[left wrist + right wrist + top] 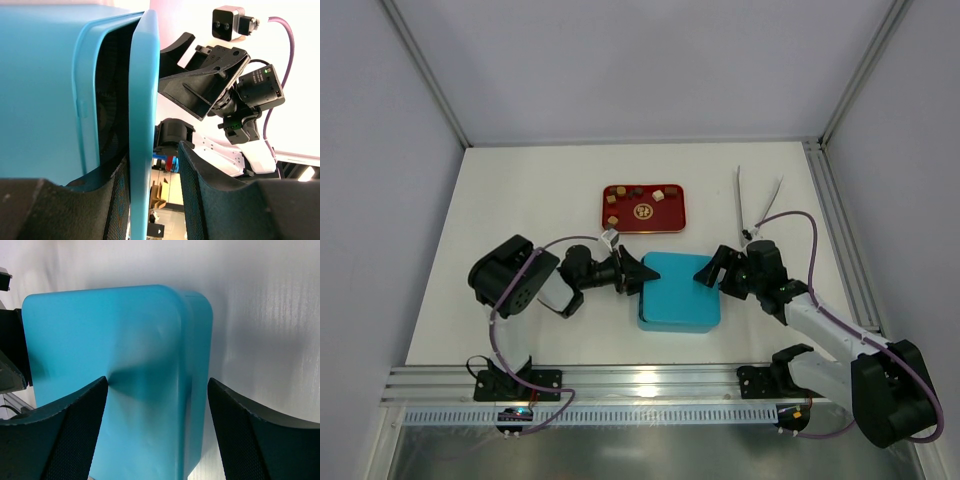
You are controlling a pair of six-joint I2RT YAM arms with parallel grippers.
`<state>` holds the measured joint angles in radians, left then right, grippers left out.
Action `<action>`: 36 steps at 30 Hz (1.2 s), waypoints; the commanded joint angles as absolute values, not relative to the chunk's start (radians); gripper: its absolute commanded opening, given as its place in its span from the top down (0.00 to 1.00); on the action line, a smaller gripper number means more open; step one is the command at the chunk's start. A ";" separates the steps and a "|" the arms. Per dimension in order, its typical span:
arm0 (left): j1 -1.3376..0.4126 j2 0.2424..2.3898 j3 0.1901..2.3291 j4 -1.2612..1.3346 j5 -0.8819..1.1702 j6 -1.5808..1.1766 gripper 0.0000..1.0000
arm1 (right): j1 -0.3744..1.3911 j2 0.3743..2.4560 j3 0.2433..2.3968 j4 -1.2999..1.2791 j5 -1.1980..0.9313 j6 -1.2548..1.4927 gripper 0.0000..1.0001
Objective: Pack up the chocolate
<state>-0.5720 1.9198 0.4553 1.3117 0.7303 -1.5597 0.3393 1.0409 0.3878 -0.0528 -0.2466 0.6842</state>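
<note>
Several small brown and tan chocolate pieces (pixel 659 196) lie in the red tray (pixel 672 222) at the back. A blue box (pixel 680 318) with a blue lid (pixel 678 285) sits between my arms. In the left wrist view the lid (pixel 145 75) stands lifted off the box (pixel 40 90), showing a dark gap. My left gripper (pixel 640 275) (pixel 152 155) is open and straddles the lid's left rim; one finger touches it. My right gripper (pixel 712 270) (pixel 157 381) is open wide over the lid's right side (pixel 110 325), its left fingertip (pixel 97 390) on the lid.
Metal tongs (pixel 744 200) lie on the white table (pixel 500 220) to the right of the tray. An aluminium rail (pixel 650 380) runs along the near edge. The right gripper's body shows in the left wrist view (pixel 205 85), close behind the lid.
</note>
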 commanded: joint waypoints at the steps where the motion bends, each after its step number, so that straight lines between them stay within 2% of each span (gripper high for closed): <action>1: -0.554 1.867 0.439 1.388 0.758 -1.528 0.61 | 0.339 1.043 0.387 -0.006 -0.249 0.683 0.19; 36: -0.460 1.861 0.370 1.348 0.807 -1.491 0.61 | 0.339 1.034 0.379 -0.005 -0.258 0.684 0.19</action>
<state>-0.4713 1.8755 0.3790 1.3087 0.7834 -1.5131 0.3393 1.0412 0.3809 -0.0456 -0.2520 0.6853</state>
